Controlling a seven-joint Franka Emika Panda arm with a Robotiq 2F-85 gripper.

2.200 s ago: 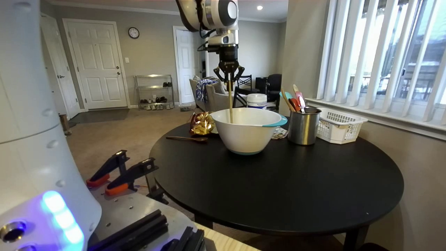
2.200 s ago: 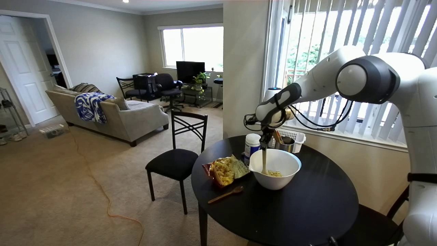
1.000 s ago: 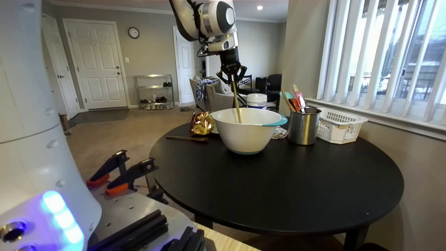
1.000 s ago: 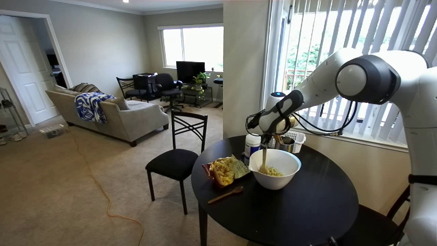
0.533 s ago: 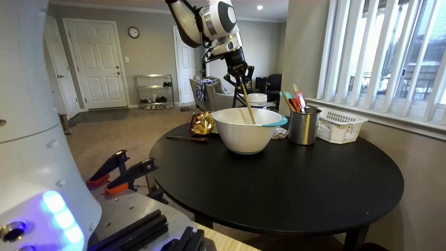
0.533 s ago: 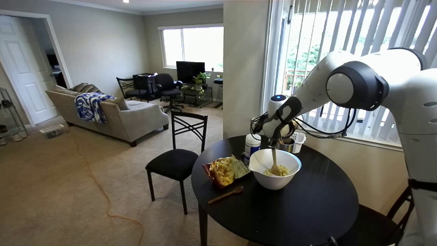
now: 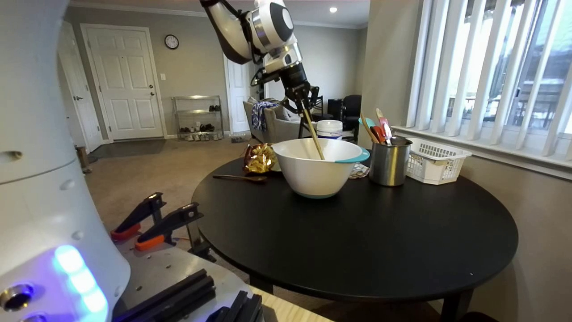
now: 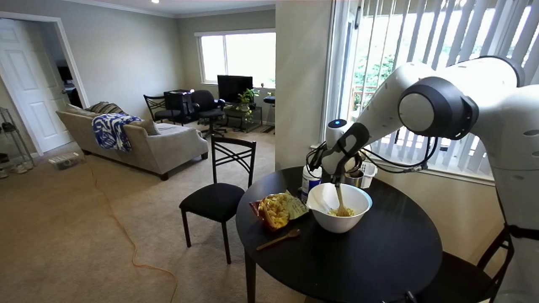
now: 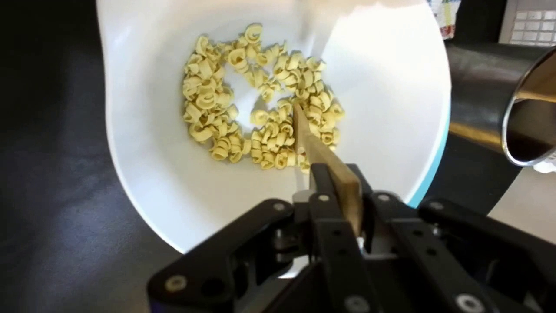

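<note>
Here's the gripper (image 9: 341, 178), right of centre in the wrist view, two fingers pinching the handle of a wooden utensil (image 9: 325, 154) from either side. It's a high grip, well up the handle, presumably so the fingers clear the rim while the far end reaches the bottom. And that end is down among the curly pasta (image 9: 206, 98), inside the white bowl (image 9: 143, 130) filling the middle of the frame; spoon or spatula, hard to call. The pasta lies in a loose ring low in the bowl, likely because the sloping walls funnel it there.

Over in an exterior view, the bowl stands upright at mid-frame on the dark table (image 7: 380, 241), and the handle leans, top toward the upper left, in line with the tilted wrist, so the fingers look to meet the wood squarely.

To the right, a tall metal pot (image 7: 386, 167), its depth probably what keeps those kitchen tools (image 7: 384, 127) upright, with a white basket (image 7: 440, 172) just beside it. On the left, a crinkled gold bag (image 7: 260, 158), and in front of that a brown spoon (image 7: 239, 178) lying flat, apparently there to be out of the bowl's way.
</note>
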